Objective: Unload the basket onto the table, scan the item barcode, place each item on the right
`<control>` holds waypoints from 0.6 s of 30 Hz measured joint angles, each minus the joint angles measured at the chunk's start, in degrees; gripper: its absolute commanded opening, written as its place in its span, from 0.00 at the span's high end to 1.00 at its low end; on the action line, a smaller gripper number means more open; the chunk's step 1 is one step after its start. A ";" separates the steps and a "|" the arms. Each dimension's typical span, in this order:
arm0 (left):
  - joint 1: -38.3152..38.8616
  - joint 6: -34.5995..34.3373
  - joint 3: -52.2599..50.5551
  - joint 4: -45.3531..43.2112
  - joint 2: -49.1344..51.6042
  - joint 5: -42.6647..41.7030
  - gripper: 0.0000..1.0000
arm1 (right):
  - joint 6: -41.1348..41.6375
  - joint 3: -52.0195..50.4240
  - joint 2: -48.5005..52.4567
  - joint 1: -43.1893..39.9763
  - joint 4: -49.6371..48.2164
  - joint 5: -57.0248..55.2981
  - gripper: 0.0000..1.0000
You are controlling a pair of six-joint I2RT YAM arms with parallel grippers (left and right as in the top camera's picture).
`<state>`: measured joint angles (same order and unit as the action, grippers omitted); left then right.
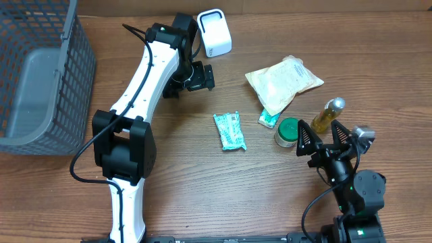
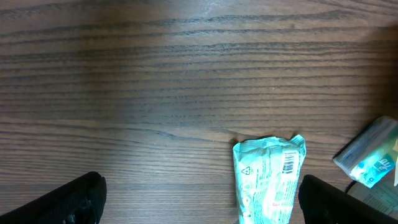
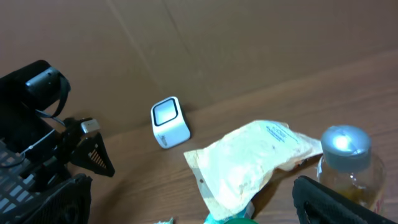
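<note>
A white barcode scanner (image 1: 214,32) stands at the back of the table, also seen in the right wrist view as a white scanner (image 3: 170,122). A teal packet (image 1: 229,130) lies flat mid-table. In the left wrist view the teal packet (image 2: 268,180) shows a printed barcode near its top right corner. My left gripper (image 1: 197,75) hovers open between scanner and packet, holding nothing; the packet lies just inside the right finger of the left gripper (image 2: 202,204). My right gripper (image 1: 324,140) is open near the jar and bottle, empty, and the right gripper (image 3: 193,205) faces the scanner.
A beige pouch (image 1: 283,81) lies at the back right over a small green-and-white box (image 1: 268,119). A green-lidded jar (image 1: 287,131) and an oil bottle (image 1: 329,113) stand beside the right gripper. A grey mesh basket (image 1: 40,67) fills the left edge.
</note>
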<state>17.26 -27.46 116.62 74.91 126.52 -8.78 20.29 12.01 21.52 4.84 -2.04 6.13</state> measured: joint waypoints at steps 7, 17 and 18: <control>0.00 0.00 0.00 0.00 0.00 0.00 0.00 | -2.84 -7.82 -4.07 0.00 -13.51 2.03 0.00; 0.00 0.00 0.00 0.00 0.00 0.00 0.00 | -13.73 -9.79 -5.20 0.02 -10.21 8.22 0.00; 0.00 0.00 0.00 0.00 0.00 0.00 0.00 | -14.47 -9.90 -5.31 0.00 -9.94 8.46 0.00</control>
<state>17.26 -27.46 116.62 74.91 126.52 -8.78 5.82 2.11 16.21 4.84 -11.99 14.59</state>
